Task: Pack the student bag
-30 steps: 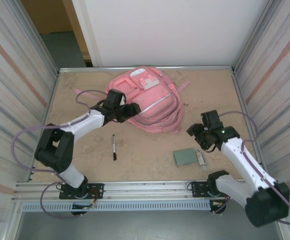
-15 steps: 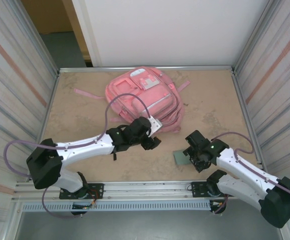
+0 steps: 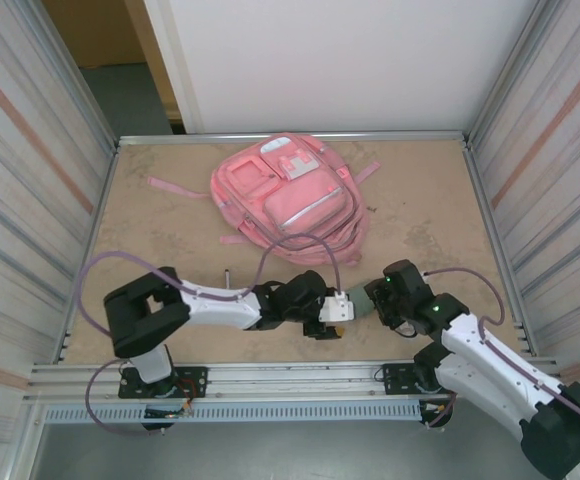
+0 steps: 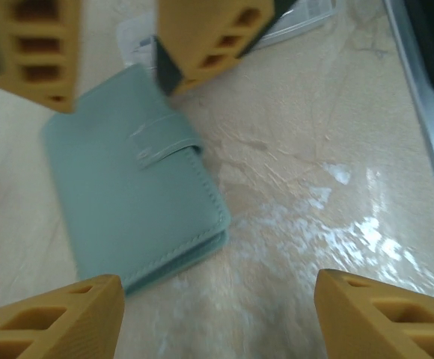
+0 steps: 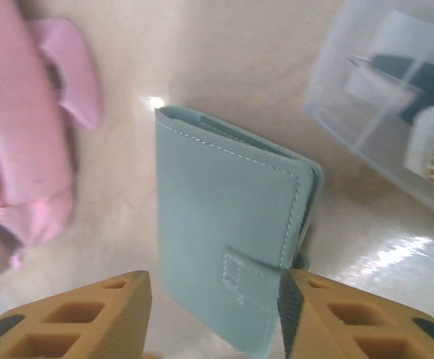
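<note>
**A:** How does the left gripper [image 4: 217,288] stand?

**B:** Spread wide, with nothing between its yellow fingers [image 4: 67,318]. It hangs low over the tan tabletop [image 3: 420,200], just beside a flat teal stitched wallet [image 4: 135,202], on the side that faces the left edge.

**A:** And the right gripper [image 5: 213,284]?

**B:** Its jaws flank one short end of the wallet, one at each long side, close to the closing tab. Whether they press on the wallet or only frame it, I cannot tell.

**A:** Where does the wallet lie?

**B:** Flat on the tabletop, close to the near edge and right of the middle, between the two grippers. A clear plastic case [image 5: 396,112] with dark and white things inside lies just beside it.

**A:** And the bag?

**B:** The large pink fabric backpack [image 3: 290,200] lies front up at the middle of the far edge, well apart from both grippers. One pink strap trails toward the left edge and another toward the right.
</note>
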`<state>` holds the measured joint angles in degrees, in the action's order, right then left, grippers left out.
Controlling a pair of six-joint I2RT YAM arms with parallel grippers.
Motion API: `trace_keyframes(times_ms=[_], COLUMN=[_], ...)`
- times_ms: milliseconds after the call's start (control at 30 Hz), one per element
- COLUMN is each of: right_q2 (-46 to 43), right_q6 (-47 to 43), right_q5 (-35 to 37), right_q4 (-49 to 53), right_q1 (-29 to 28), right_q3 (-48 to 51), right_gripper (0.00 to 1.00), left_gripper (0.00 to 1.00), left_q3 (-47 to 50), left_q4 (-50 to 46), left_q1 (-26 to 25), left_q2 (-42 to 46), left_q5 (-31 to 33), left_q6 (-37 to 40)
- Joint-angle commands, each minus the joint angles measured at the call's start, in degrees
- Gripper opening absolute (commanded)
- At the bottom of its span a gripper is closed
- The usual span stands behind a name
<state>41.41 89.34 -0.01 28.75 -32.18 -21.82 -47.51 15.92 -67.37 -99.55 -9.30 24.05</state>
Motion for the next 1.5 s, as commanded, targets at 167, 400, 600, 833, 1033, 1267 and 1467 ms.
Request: trace_keyframes(times_ms=[167,400,600,833,1033,1267,1467], right_q2=[-0.27,6.37,10.76,13.11,16.86,23.03,29.03], right_q6=[-3.26,-16.31,-26.36,-28.65,-29.10,-36.59,-41.09], right_q5=[-0.06,-8.95,-18.08,-25.42,-25.91,-24.71,-28.60], right_q4=[1.31,-4.97,-9.35,-15.31,-16.11,-6.77,-5.33], right_q1=[1.15,6.87,16.45,20.06,20.10,21.05,22.06], right_q3=[0.65,1.35,1.09,2.48,2.79,-2.20,-6.18], right_gripper=[0.55,0.64,0.65,0.63,0.63,0.67,0.67], left_gripper=[0.67,0.67,0.65,0.63,0.62,0.61,0.64], left_q3=[-4.42,-4.43,-1.95,-0.13,0.37,0.33,0.33], left_q4=[9.14,11.23,16.06,16.16,16.19,13.56,9.05], left_q1=[-0.76,-0.82,-0.77,-0.79,-0.82,0.55,0.63], left_q2=[-7.97,-9.37,-11.55,-11.37,-11.72,-9.28,-2.85], left_q5=[3.59,7.85,4.12,3.59,3.76,11.13,12.73], left_q6=[2.18,-0.77,-6.01,-7.52,-8.67,-14.47,-18.51])
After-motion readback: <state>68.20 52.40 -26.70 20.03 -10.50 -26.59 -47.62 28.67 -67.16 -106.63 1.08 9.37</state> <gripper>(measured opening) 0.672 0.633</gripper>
